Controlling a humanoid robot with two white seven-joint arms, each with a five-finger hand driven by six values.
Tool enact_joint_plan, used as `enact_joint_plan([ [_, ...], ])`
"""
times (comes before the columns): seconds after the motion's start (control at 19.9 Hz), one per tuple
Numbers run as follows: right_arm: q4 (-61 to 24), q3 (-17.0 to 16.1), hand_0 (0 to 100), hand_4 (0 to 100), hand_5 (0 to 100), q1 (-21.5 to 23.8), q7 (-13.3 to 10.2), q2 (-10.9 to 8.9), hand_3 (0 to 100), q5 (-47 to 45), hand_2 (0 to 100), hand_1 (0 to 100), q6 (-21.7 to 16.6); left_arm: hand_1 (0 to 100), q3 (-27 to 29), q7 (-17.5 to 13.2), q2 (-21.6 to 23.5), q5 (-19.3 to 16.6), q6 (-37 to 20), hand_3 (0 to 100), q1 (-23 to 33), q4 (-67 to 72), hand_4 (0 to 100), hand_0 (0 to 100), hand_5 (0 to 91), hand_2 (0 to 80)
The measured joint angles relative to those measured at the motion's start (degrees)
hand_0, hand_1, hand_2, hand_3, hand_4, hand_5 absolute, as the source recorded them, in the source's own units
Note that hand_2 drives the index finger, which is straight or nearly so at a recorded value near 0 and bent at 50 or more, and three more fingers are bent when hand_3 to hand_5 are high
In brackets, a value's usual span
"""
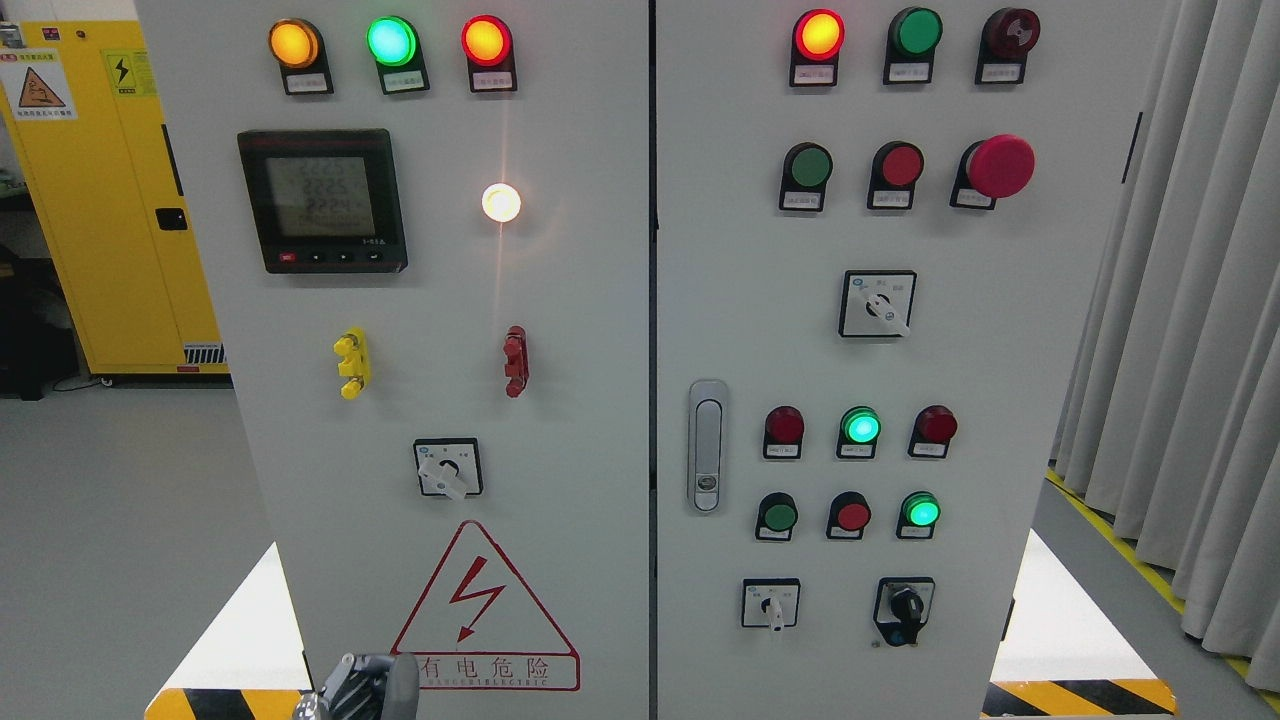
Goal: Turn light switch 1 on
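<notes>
A grey electrical cabinet [570, 300] fills the head view, with two doors. The right door has a row of three push buttons [810, 168], green, red and a big red mushroom button [1000, 165], and a lower row of green [778, 516], red [852, 516] and lit green [921, 511] buttons. No label shows which one is switch 1. My left hand [362, 690] shows only as a grey tip at the bottom edge, below the left door's rotary switch [447, 468] and beside the red warning triangle [484, 610]. It touches nothing I can see.
Lit indicator lamps run along the top [391, 41]. A meter display [321, 200] and a glowing white lamp [501, 202] are on the left door. Rotary selectors [877, 304] and a door handle [707, 445] are on the right door. A yellow cabinet [110, 190] stands at left, curtains [1190, 300] at right.
</notes>
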Motion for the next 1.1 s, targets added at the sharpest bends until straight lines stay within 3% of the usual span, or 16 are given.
enact_joint_plan([
  [0.05,0.0,0.0,0,0,0,0.0,0.0,0.0,0,0.0,4,50,0.0,25,0.52,-1.05,0.41,0.84,-1.76,61,1.84,1.13,64,5,42.4,33.8],
  [0.1,0.0,0.0,0,0,0,0.0,0.0,0.0,0,0.0,4,50,0.0,24,1.06,-2.55,0.83,1.79,-3.51,53,3.28,2.32,53,6,26.1,27.6],
  [0.15,0.0,0.0,0,0,0,0.0,0.0,0.0,0,0.0,4,50,0.0,24,1.71,-4.02,1.26,2.79,-5.01,52,4.71,3.74,52,6,24.1,27.3],
  [0.2,0.0,0.0,0,0,0,0.0,0.0,0.0,0,0.0,4,50,0.0,24,2.37,-5.76,1.67,3.75,-6.28,42,6.09,5.32,40,7,5.1,20.2],
  [0.25,0.0,0.0,0,0,0,0.0,0.0,0.0,0,0.0,4,50,0.0,24,3.04,-7.48,2.02,4.56,-7.63,39,7.29,7.14,37,7,2.4,18.2],
  [0.55,0.0,0.0,0,0,0,0.0,0.0,0.0,0,0.0,4,50,0.0,24,6.25,-15.86,3.54,7.1,-10.48,24,11.15,21.17,23,10,0.0,1.1],
  [0.8,0.0,0.0,0,0,0,0.0,0.0,0.0,0,0.0,4,50,0.0,26,7.78,-22.23,4.31,7.61,-10.66,18,12.45,36.43,16,11,0.0,0.0],
  [0.9,0.0,0.0,0,0,0,0.0,0.0,0.0,0,0.0,4,50,0.0,27,8.21,-25.43,4.54,7.67,-10.87,10,12.67,42.36,12,12,0.0,0.0],
  [1.0,0.0,0.0,0,0,0,0.0,0.0,0.0,0,0.0,4,50,0.0,28,8.56,-27.04,4.75,7.59,-9.6,0,12.76,48.01,4,16,0.0,0.0],
  [1.1,0.0,0.0,0,0,0,0.0,0.0,0.0,0,0.0,4,50,0.0,27,8.83,-27.69,4.9,6.88,-8.56,0,12.46,53.61,0,18,0.0,0.0],
])
